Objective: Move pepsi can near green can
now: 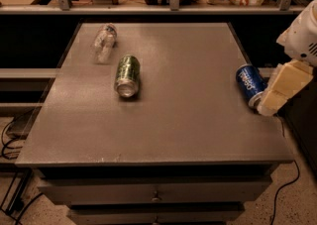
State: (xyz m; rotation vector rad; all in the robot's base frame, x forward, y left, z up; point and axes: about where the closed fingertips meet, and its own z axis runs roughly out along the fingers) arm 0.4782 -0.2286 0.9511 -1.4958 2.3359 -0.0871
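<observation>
Locate the grey rectangular table top (188, 125) at the centre of the camera view; it sits on a cabinet with a drawer front (156, 192) below its near edge.

1. The pepsi can (249, 84), a blue aluminium drink can with white lettering and silver ends, lies on its side near the right edge of the table, about halfway back. Its near silver end points toward you and slightly to the right.
2. The gripper (276, 95), a pale yellow blocky part below a white arm housing (303, 38), hangs at the right edge of the table. Its lower tip is still above the pepsi can, only overlapping its near end in the view. You cannot tell from this view whether the gripper is open or closed.
3. The green can (128, 74), a green aluminium drink can with pale markings, lies on its side on the left half of the table, silver end toward you. It is well apart from the pepsi can.
4. A clear plastic bottle (104, 43) lies on its side just behind and to the left of the green can, near it but not touching.

A dark cable (287, 192) runs across the speckled floor at the lower right.
</observation>
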